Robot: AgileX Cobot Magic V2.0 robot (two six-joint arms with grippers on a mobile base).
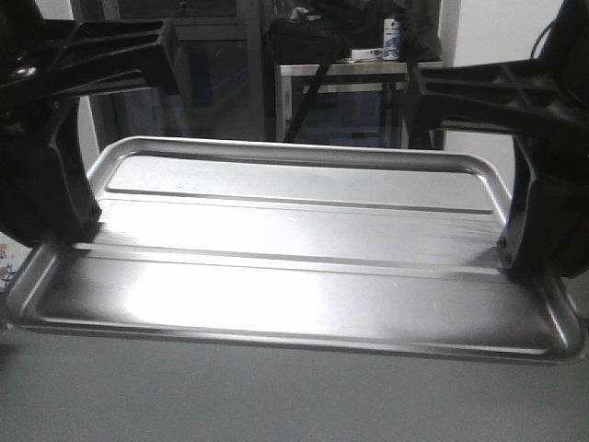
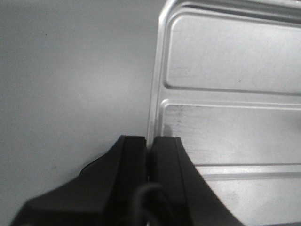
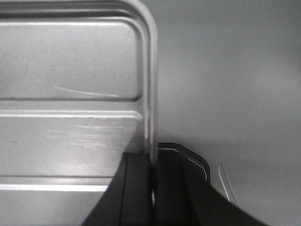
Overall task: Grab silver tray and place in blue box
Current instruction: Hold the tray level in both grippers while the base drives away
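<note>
Left gripper (image 2: 150, 142) is clamped on the tray (image 1: 294, 216) at its left short rim. One finger sits inside against the floor and the other outside, with the thin raised edge pinched between them. Right gripper (image 3: 153, 161) bites the opposite short rim in the same way, so the tray hangs between the two arms by its ends.

Each grip lands about midway along its side, level with the panel between the two ridges. That placement looks deliberate: a wide, shallow sheet held at matching middle points should stay level and not twist. The rim is also the only part thin enough for the jaws to close over.

The tray fills the front view, floor up, over the grey table (image 1: 276, 396). It appears raised off the surface, with its far edge showing against the room behind. Whether its near edge is fully clear I cannot tell.

No view shows the box, so the carry probably has most of its way to go. Both arms will have to move together to keep the pinch even.
</note>
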